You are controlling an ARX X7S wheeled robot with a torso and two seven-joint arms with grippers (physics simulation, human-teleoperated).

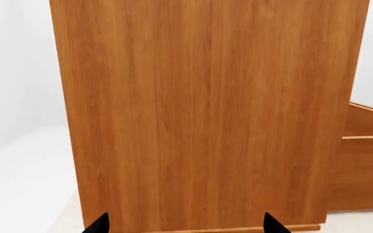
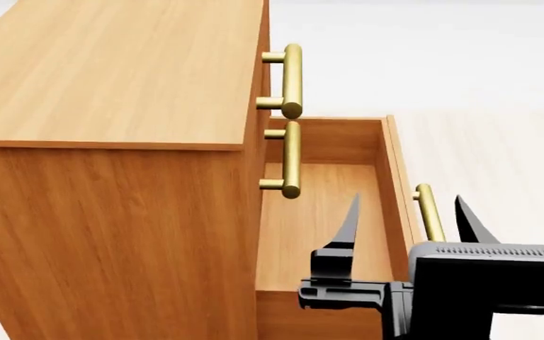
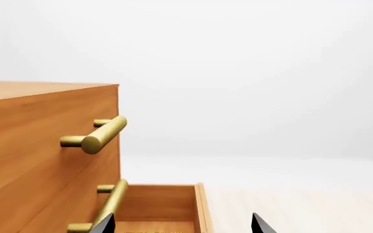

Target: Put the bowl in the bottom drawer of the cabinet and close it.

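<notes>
Bottom drawer (image 2: pixel 324 212) pulled out, orange-brown wood, brass handle (image 2: pixel 430 212), right end effector (image 2: pixel 406 219) spread open above it

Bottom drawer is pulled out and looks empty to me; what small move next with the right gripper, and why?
Probably lift the right gripper clear: it hangs open and empty over the bottom drawer, whose visible floor holds no bowl, and no bowl shows in any view, so closing isn't due yet.

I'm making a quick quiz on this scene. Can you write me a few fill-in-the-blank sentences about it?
1. The bottom drawer of the cabinet is pulled ____.
2. Each drawer handle is colored ____.
3. The right gripper has its jaws ____, one finger on each side of the drawer's front panel.
4. The inside of the drawer looks ____.

Answers: open; brass; open; empty
</notes>
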